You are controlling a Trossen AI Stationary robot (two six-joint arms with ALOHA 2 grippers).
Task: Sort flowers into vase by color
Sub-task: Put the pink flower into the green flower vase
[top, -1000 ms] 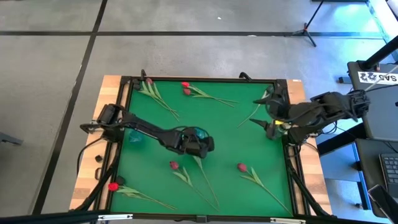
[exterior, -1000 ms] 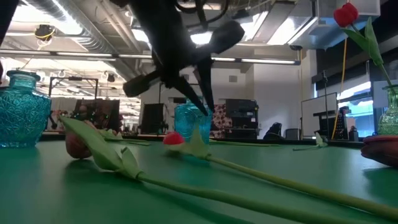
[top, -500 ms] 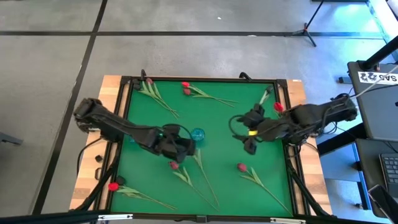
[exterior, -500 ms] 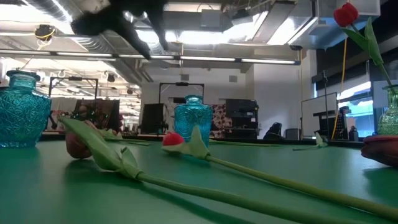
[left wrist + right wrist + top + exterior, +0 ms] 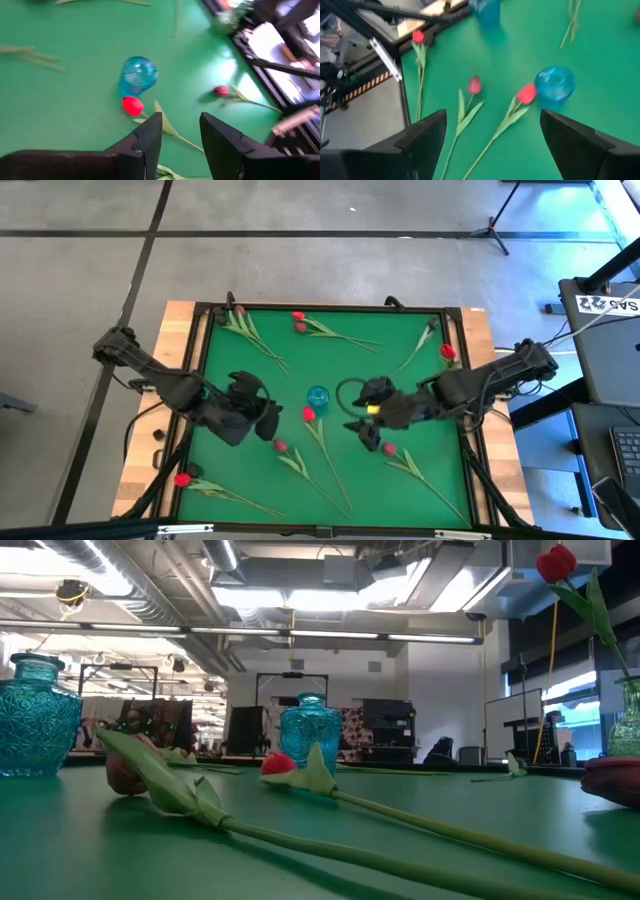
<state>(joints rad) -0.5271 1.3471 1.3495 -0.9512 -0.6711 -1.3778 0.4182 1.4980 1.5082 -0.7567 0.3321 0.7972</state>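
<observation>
Setting, as we record it:

Floor (image 5: 300, 270): grey concrete slabs crossed by dark seam lines.

Tabletop (image 5: 360, 380): green mat in a black frame, resting on a pale wooden board (image 5: 150, 440).

Tripod foot (image 5: 495, 230): dark legs on the floor beyond the far edge.

Desk (image 5: 610, 360): beside the tabletop, carrying dark equipment and cables.

Ceiling (image 5: 330, 580): we see exposed ducts and long strip lights (image 5: 300, 598), lit brightly.

Far room: we note a dark door frame (image 5: 270, 710), shelving, office chairs (image 5: 440, 752) and tall windows (image 5: 570, 710).
</observation>
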